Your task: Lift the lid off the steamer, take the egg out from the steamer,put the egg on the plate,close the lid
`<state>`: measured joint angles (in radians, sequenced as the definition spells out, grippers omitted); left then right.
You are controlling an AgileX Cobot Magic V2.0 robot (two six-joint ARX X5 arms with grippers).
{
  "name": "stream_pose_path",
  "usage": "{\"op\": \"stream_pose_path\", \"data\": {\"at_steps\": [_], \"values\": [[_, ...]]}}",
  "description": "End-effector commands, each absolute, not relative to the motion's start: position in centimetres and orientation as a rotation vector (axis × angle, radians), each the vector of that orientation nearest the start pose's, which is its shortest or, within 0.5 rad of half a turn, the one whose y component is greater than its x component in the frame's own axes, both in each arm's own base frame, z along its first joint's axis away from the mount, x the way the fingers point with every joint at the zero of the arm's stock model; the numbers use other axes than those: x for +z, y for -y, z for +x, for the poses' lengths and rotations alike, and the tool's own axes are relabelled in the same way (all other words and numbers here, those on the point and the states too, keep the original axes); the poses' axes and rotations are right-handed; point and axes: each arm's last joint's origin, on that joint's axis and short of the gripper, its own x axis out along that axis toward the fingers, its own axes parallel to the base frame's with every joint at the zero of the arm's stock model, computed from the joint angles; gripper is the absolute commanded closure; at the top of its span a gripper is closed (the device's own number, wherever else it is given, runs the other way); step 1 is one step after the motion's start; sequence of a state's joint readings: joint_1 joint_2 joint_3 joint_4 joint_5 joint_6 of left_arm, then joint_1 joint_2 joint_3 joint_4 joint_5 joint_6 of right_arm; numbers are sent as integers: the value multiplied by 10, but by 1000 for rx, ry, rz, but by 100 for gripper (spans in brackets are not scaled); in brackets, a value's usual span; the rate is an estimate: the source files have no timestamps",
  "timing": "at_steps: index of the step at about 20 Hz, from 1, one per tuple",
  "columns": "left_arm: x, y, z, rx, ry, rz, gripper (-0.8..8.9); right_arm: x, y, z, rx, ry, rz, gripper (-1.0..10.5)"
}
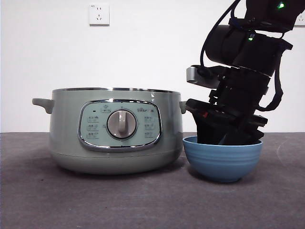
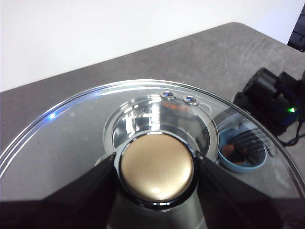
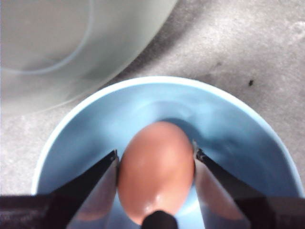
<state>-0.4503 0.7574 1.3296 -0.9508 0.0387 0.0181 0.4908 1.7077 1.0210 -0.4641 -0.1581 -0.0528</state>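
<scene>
The pale green steamer (image 1: 116, 131) stands open on the table, with no lid on it. My left gripper (image 2: 156, 161) is shut on the knob (image 2: 156, 167) of the clear glass lid (image 2: 71, 138) and holds it up, out of the front view. The blue plate (image 1: 222, 160) stands just right of the steamer. My right gripper (image 1: 228, 136) reaches down into it. In the right wrist view, the right gripper (image 3: 156, 155) has both jaws against a brown egg (image 3: 156, 176), low inside the plate (image 3: 228, 119). The plate also shows through the lid (image 2: 228, 161).
The steamer's wall (image 3: 71, 43) is close beside the plate. The right arm (image 2: 271, 95) shows beyond the lid's edge. The grey table (image 1: 143, 200) runs back to a white wall with a socket (image 1: 98, 13).
</scene>
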Motion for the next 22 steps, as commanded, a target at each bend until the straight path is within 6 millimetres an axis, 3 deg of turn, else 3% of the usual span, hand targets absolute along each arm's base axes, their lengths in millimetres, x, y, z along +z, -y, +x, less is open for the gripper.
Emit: {"op": "stream_pose_path", "data": {"at_steps": [1,4,8,11,15,18,22], "values": [[442,46,89,-528,-295,86,822,164,-156,280,607,-1168,-248,528],[441,56,110,-542,-301,87,822,180,-154,277,612,-1114,-240,528],[436,75,146,-587,-317,103,822,234,-144,259,626,-932,-212,528],[427,92,177,-629,-326,126,822,289,-126,225,632,-751,-183,528],[413,108,211,-647,-348,130,822,343,-99,175,638,-505,-137,528],[400,120,235,-650,-368,133,822,370,-78,137,637,-345,-96,528],[378,134,264,-656,-408,153,822,385,-58,103,577,-222,-70,528]]}}
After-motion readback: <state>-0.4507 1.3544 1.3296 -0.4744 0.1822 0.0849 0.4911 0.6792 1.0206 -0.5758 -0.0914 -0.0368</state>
